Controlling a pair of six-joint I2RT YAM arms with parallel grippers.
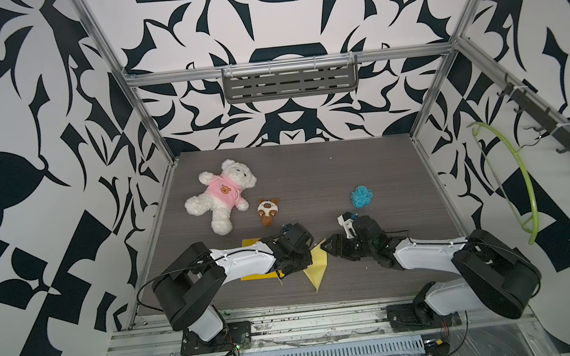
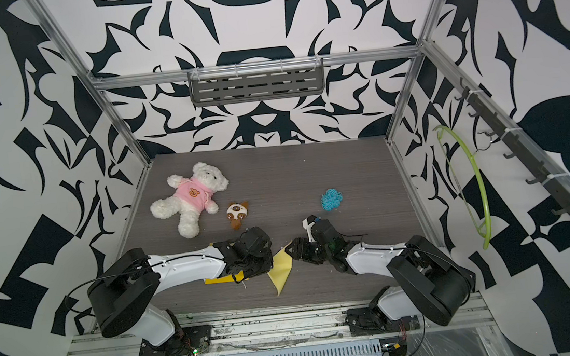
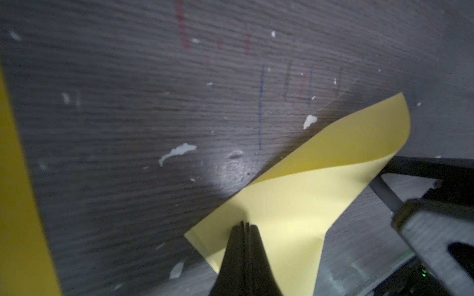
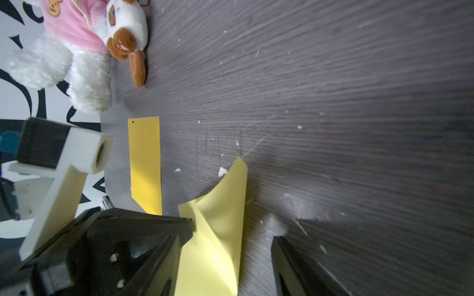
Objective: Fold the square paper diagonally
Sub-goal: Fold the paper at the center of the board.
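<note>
The square paper (image 1: 315, 270) (image 2: 280, 270) is pale yellow and lies near the table's front, between the two arms. It is partly folded, and one flap curls up off the table (image 3: 359, 143) (image 4: 230, 194). My left gripper (image 3: 246, 226) (image 1: 301, 264) is shut, with its closed tips pressing down on the paper near a corner. My right gripper (image 4: 233, 233) (image 1: 326, 248) is open at the paper's far edge. The raised flap stands between its two fingers (image 4: 188, 225) and neither finger clamps it.
A darker yellow sheet (image 1: 257, 277) (image 4: 145, 164) lies flat under the left arm. Farther back are a white teddy bear in a pink shirt (image 1: 221, 195), a small brown and white plush (image 1: 268, 212) and a blue yarn ball (image 1: 362, 196). A green hanger (image 1: 522, 177) hangs on the right wall.
</note>
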